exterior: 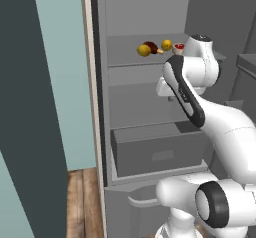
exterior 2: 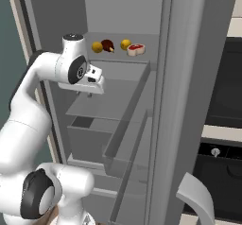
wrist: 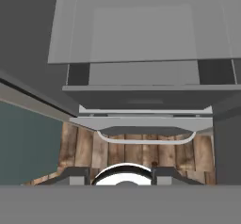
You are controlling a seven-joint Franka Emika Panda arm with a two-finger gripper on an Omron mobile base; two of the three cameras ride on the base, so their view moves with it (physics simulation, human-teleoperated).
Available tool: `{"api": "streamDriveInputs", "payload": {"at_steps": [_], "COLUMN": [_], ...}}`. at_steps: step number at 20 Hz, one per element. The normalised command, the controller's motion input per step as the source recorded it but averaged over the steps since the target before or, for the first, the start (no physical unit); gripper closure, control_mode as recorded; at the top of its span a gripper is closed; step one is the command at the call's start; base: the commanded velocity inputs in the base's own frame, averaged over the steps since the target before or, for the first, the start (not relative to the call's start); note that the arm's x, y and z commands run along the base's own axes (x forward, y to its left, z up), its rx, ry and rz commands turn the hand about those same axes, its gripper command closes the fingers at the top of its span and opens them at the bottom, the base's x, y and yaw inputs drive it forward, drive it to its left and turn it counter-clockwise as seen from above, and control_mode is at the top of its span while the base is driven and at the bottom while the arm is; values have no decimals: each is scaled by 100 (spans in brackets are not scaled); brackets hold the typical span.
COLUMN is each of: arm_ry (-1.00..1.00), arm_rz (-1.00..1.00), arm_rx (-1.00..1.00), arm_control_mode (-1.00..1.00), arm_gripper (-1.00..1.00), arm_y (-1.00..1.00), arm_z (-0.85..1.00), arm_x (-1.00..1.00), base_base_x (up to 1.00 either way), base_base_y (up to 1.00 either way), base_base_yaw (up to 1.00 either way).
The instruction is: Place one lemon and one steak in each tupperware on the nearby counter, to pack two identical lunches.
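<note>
On the upper shelf of the open fridge lie two lemons (exterior: 144, 50) (exterior: 166, 45), a dark brown-red steak (exterior: 151, 46) between them, and a red steak (exterior: 178, 47) with a pale edge at the right. From the right base camera they read lemon (exterior 2: 97, 47), dark steak (exterior 2: 108, 45), lemon (exterior 2: 125, 44), red steak (exterior 2: 135, 49). My gripper (exterior 2: 90, 94) hangs below and in front of that shelf, pointing down. In the hand view its fingertips (wrist: 77, 176) stand apart, so the gripper (wrist: 121, 175) is open and holds nothing. The tupperware and the counter are out of view.
The fridge door (exterior 2: 189, 101) stands open on the right. A grey drawer (exterior: 155, 152) sits low in the fridge, with glass shelves (exterior 2: 108, 103) above it. A curved handle (wrist: 146, 139) and wooden floor (wrist: 84, 148) lie below. A dark oven (exterior 2: 222, 77) stands further right.
</note>
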Motion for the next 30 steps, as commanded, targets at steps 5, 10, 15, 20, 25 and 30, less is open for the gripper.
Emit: {"api": "streamDriveInputs", "payload": {"at_steps": [5,10,15,20,25,30], "arm_ry": [-22,-51,-39,-5,-3,0], "arm_rz": [0,0,0,-2,-14,-17], "arm_rx": [0,-2,-4,-4,-5,3], "arm_control_mode": [-100,-100,-100,-100,-100,-100], "arm_gripper": [-100,-100,-100,-100,-100,-100], "arm_y": [-4,0,0,0,-17,-53], "arm_z": [18,48,45,43,29,7], "arm_x": [-28,-32,-3,0,0,3], "base_base_x": [0,0,0,0,0,0], "base_base_y": [0,0,0,0,0,0], "base_base_yaw": [0,0,0,0,0,0]}}
